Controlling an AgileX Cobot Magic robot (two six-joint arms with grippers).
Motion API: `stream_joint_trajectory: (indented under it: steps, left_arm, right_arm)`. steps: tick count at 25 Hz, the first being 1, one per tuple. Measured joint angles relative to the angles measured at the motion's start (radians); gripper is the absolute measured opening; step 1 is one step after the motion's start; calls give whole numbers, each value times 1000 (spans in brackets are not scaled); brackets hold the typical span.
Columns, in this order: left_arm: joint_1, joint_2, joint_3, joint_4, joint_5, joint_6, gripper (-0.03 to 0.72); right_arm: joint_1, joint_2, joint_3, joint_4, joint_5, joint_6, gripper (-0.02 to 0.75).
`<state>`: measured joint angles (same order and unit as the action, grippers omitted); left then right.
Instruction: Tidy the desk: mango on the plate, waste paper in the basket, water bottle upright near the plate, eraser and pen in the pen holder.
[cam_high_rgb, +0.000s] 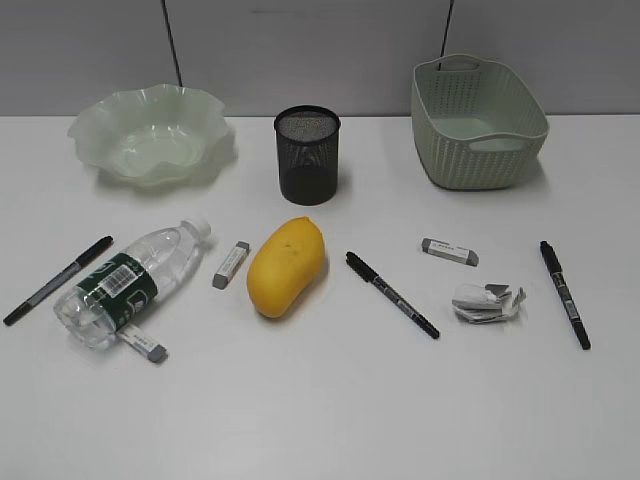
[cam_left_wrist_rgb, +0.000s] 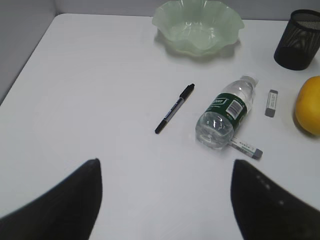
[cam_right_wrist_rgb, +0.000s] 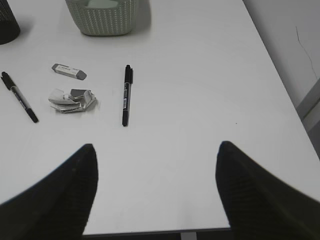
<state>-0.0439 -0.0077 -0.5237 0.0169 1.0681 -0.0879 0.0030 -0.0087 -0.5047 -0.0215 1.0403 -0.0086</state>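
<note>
The mango (cam_high_rgb: 286, 265) lies mid-desk beside the water bottle (cam_high_rgb: 130, 280), which is on its side. Three erasers (cam_high_rgb: 231, 264) (cam_high_rgb: 449, 251) (cam_high_rgb: 143, 343) and three black pens (cam_high_rgb: 57, 280) (cam_high_rgb: 392, 294) (cam_high_rgb: 565, 294) lie scattered. Waste paper (cam_high_rgb: 487, 302) sits at the right. At the back stand the plate (cam_high_rgb: 100, 120), the pen holder (cam_high_rgb: 307, 155) and the basket (cam_high_rgb: 520, 100), each with nothing in it. My left gripper (cam_left_wrist_rgb: 166, 165) is open over bare desk, short of the bottle (cam_left_wrist_rgb: 224, 117) and a pen (cam_left_wrist_rgb: 174, 109). My right gripper (cam_right_wrist_rgb: 157, 146) is open near the desk's front edge, short of the waste paper (cam_right_wrist_rgb: 72, 100) and a pen (cam_right_wrist_rgb: 125, 95). Neither arm shows in the exterior view.
The white desk (cam_high_rgb: 330, 400) has a grey wall behind it. Its left edge (cam_left_wrist_rgb: 30, 60) shows in the left wrist view. Its right edge (cam_right_wrist_rgb: 280, 85) and front edge (cam_right_wrist_rgb: 150, 232) show in the right wrist view.
</note>
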Motion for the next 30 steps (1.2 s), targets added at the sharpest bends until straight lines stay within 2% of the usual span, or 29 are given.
stream_joint_trajectory:
  steps: [19, 25, 30]
  left_arm:
    - [0, 15, -5, -9, -4, 0, 575]
    - [0, 216, -64, -17, -126, 0, 575]
    - [0, 496, -157, -30, -225, 1, 575]
  right_arm:
    - [0, 0, 0, 0, 0, 0, 584]
    - [0, 0, 0, 0, 0, 0, 584]
    - [0, 0, 0, 0, 0, 0, 584]
